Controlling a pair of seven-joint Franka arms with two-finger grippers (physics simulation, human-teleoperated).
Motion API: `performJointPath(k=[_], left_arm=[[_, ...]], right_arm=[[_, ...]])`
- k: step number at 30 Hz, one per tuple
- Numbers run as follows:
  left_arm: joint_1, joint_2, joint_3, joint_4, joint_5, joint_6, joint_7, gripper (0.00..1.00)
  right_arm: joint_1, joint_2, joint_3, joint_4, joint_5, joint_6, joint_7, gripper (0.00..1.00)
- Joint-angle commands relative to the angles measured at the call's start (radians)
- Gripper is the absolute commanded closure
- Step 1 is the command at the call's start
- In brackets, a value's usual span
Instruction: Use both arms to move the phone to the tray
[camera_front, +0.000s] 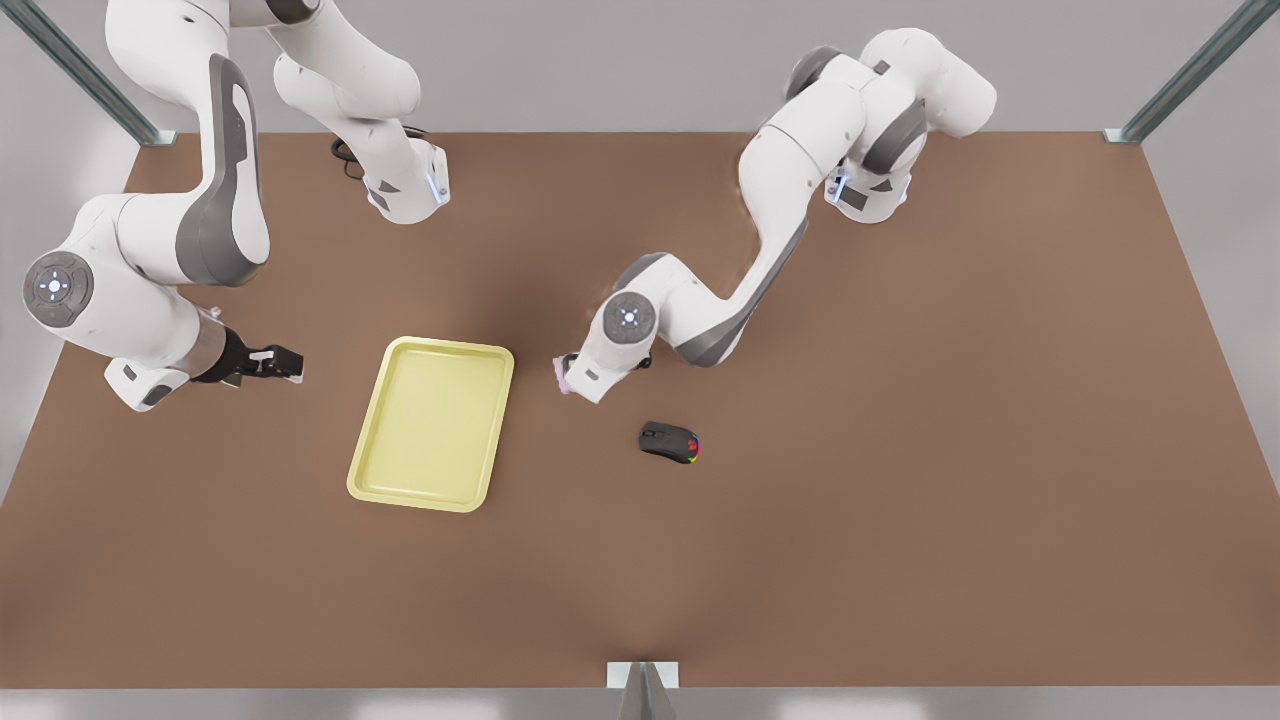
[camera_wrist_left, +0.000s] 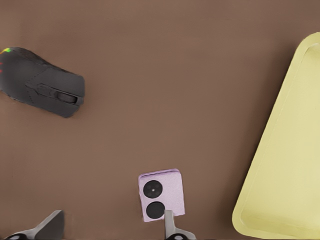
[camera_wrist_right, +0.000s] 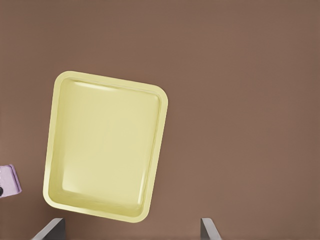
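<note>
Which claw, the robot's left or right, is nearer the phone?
Left. The left claw hovers over the phone, open. The right claw waits beyond the tray, on the side away from the phone, also open.

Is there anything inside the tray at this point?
No. The tray holds nothing; its whole floor shows bare. The phone lies on the table outside it, by the left tool.
</note>
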Motion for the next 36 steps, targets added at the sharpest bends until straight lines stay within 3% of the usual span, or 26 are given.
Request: performJointPath(k=[1, 2, 4, 5, 6, 9, 10, 20, 24, 36], left_arm=[[0.231, -0.143, 0.005, 0.004, 0.057, -0.484, 0.535, 0.00], [0.404, -0.232, 0.005, 0.008, 0.152, -0.624, 0.854, 0.00], [0.550, -0.346, 0.031, -0.068, 0.201, -0.656, 0.994, 0.00], [0.532, -0.524, 0.060, -0.334, 0.207, -0.468, 0.976, 0.00], [0.418, -0.575, 0.239, -0.381, 0.160, -0.455, 0.973, 0.00], [0.417, -0.573, 0.250, -0.291, 0.108, -0.653, 0.991, 0.00], [0.417, -0.556, 0.252, -0.205, -0.011, -0.670, 0.953, 0.00], [0.410, -0.547, 0.238, -0.197, -0.015, -0.678, 0.974, 0.00], [0.410, -0.533, 0.238, -0.200, -0.015, -0.678, 0.973, 0.00], [0.410, -0.510, 0.236, -0.196, -0.021, -0.668, 0.976, 0.00]], right_arm=[[0.003, 0.001, 0.000, 0.000, 0.001, 0.004, 0.000, 0.00], [0.003, 0.006, 0.003, 0.000, 0.001, 0.011, 0.002, 0.00], [0.009, 0.014, 0.011, -0.006, 0.001, 0.011, 0.004, 0.00], [0.053, 0.021, 0.011, -0.018, 0.001, 0.038, 0.005, 0.00], [0.082, 0.037, 0.011, -0.026, 0.001, 0.070, 0.005, 0.00], [0.165, 0.110, 0.012, -0.024, 0.005, 0.156, 0.007, 0.00], [0.194, 0.144, 0.012, -0.023, 0.007, 0.205, 0.007, 0.00], [0.541, 0.336, 0.016, -0.009, 0.010, 0.509, 0.461, 0.00], [0.627, 0.495, 0.017, 0.116, -0.001, 0.580, 0.585, 0.00], [0.658, 0.435, 0.046, -0.105, -0.005, 0.583, 0.494, 0.00]])
